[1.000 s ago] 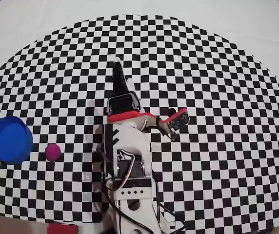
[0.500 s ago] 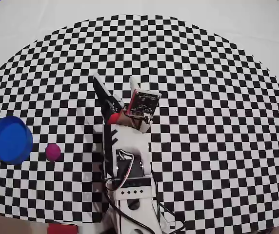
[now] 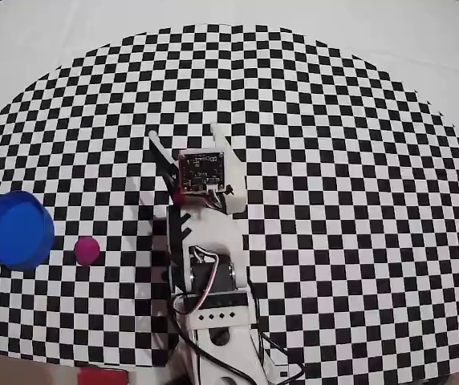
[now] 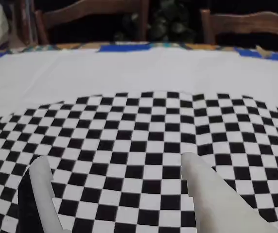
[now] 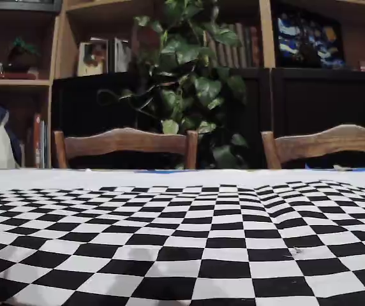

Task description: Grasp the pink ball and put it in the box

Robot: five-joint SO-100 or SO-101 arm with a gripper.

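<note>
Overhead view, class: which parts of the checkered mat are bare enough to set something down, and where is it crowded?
Free: the whole right half and the top arc beyond the gripper. Crowded: the left edge, where the pink ball sits beside the box, and bottom centre, under the arm.

Even soft light overhead; fisheye bends checkered cloth edges; wrist view blurry, background dark; fixed view dim

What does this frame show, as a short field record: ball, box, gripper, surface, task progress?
ball: pink ball on the checkered mat, just right of the box in the overhead view, apparently not touching it
box: round blue box near the mat's left edge, nothing visible inside
gripper: gripper open and empty, pointed away from ball and box
wrist view: neither ball nor box visible
progress: grasp not yet begun
</note>
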